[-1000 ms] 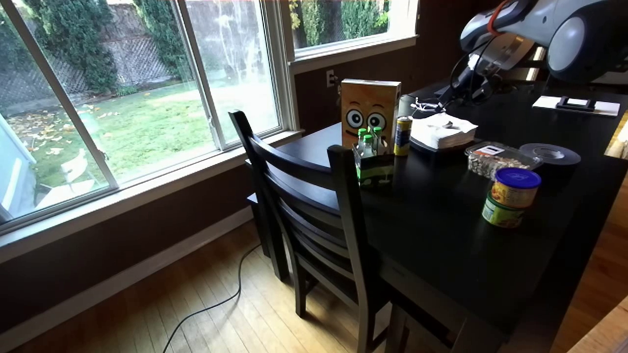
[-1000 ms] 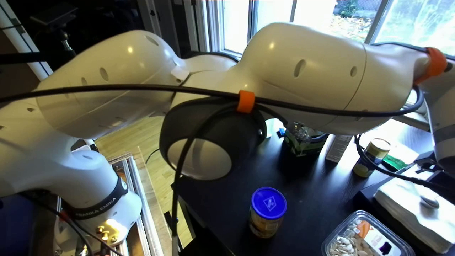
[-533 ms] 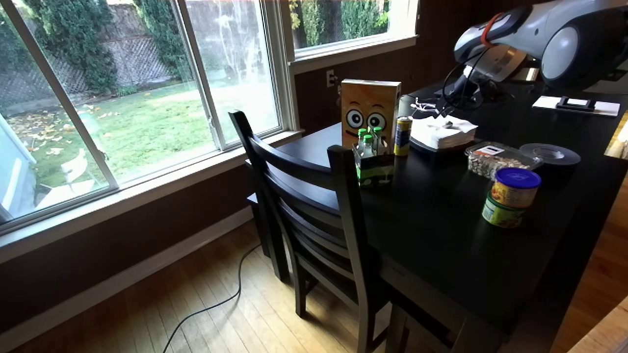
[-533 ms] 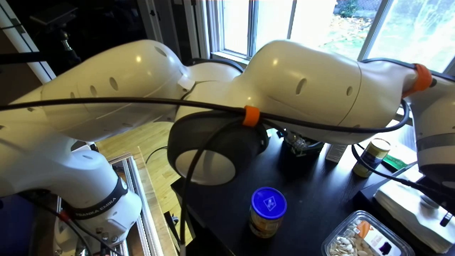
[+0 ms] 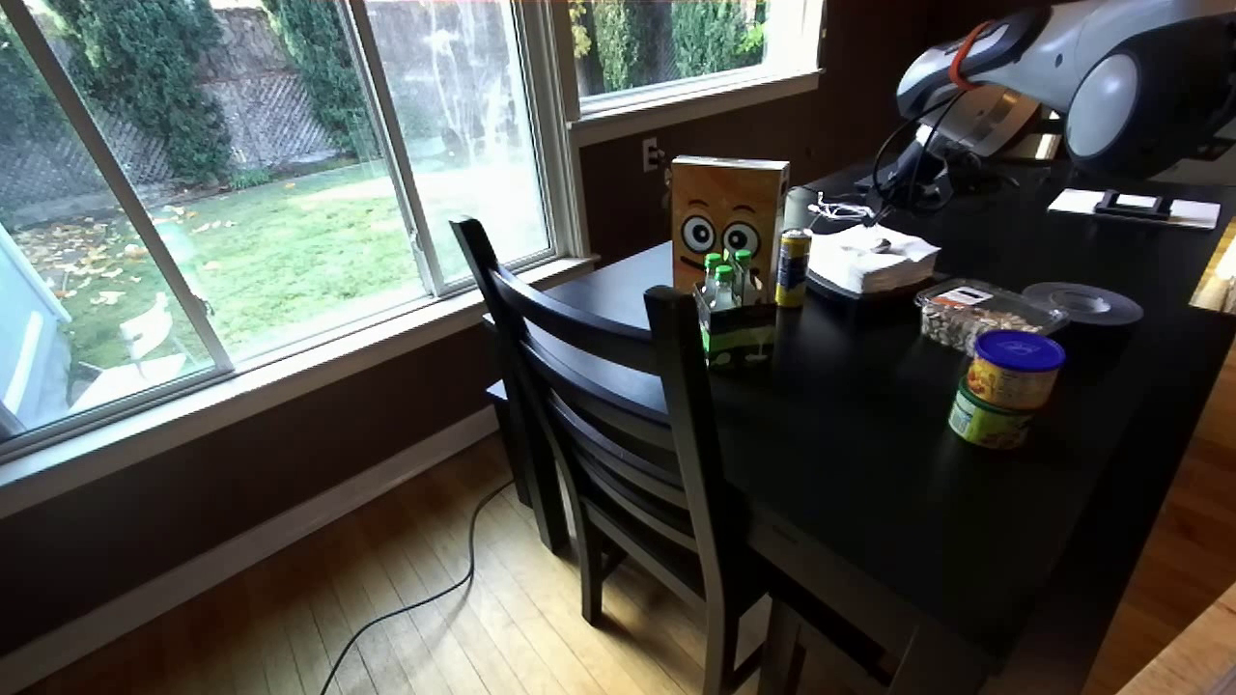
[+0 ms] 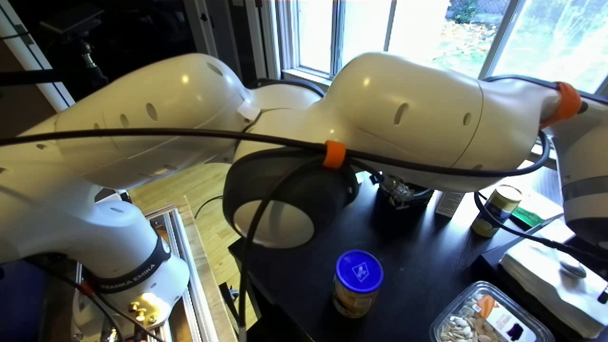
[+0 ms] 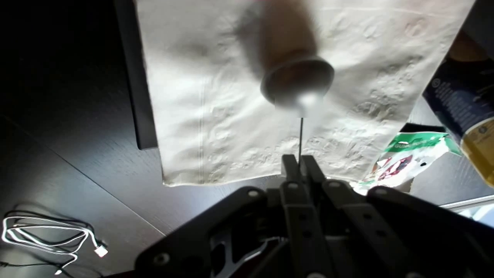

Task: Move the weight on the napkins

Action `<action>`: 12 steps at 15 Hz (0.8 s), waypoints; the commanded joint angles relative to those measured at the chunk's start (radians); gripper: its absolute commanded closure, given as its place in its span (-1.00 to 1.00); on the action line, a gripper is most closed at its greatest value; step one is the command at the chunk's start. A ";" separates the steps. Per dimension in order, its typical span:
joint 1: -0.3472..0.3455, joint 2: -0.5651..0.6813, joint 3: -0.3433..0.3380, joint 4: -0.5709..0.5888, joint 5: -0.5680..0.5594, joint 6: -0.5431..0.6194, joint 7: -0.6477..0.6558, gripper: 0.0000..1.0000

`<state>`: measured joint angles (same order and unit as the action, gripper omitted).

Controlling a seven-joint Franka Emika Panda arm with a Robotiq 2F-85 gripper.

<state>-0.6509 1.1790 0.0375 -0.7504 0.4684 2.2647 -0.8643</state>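
Observation:
The napkins (image 7: 181, 116) form a flat white stack on a dark tray, seen in the wrist view and in both exterior views. On top of them rests the weight (image 7: 297, 83), a rounded grey metal piece whose thin dark stem (image 7: 301, 135) runs up toward me. My gripper (image 7: 299, 156) has its fingers drawn together with that stem between them. In an exterior view the weight (image 6: 572, 269) looks to be lying on the napkins. The gripper (image 5: 874, 220) hangs just above the stack in an exterior view, small and dark.
Beside the napkins stand a blue and yellow can (image 7: 474, 112) and a green-white packet (image 7: 409, 154). White cables (image 7: 50, 235) lie on the table. Close by are an owl-eyed box (image 5: 729, 203), a bottle carton (image 5: 739, 333), a clear seed tub (image 5: 980, 314) and stacked tins (image 5: 1009, 386).
The arm came down toward the napkins, then rose very slightly. In the exterior views the weight shows no visible shift.

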 commanded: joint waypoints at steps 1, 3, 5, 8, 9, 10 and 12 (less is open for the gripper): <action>0.007 0.018 -0.011 0.034 -0.010 -0.004 0.020 0.91; 0.007 0.015 -0.009 0.033 -0.009 -0.004 0.018 0.95; 0.007 0.008 -0.007 0.032 -0.008 -0.006 0.017 0.95; 0.011 0.004 -0.005 0.043 -0.005 -0.005 0.024 0.95; 0.012 0.004 -0.004 0.051 -0.003 -0.008 0.032 0.95; 0.012 0.004 0.000 0.060 0.001 -0.013 0.037 0.96; 0.019 0.002 0.006 0.068 0.003 -0.018 0.048 0.97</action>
<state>-0.6431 1.1774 0.0399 -0.7188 0.4682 2.2646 -0.8530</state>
